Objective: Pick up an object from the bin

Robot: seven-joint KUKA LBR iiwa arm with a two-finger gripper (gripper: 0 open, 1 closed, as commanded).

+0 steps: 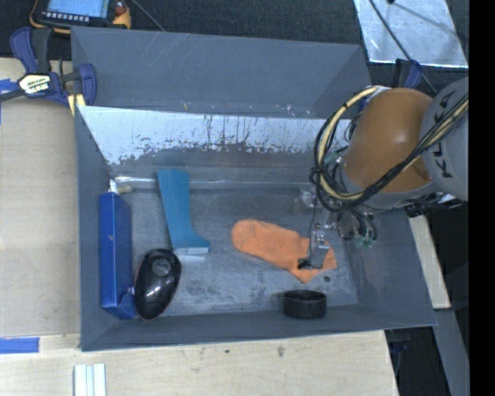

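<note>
Along the left wall of the grey bin (231, 81) lies a long blue box (114, 250), with a black computer mouse (157, 280) just beside its near end. A teal flat piece (178, 209) comes next, then an orange soft pad (268, 242) at mid-floor and a black round cap (304, 304) by the front wall. From the right the arm (388, 143), under its orange cover, bends steeply down into the bin. Its hand (317, 256) stands on the pad's right end, touching it; whether it is clenched or released cannot be told.
</note>
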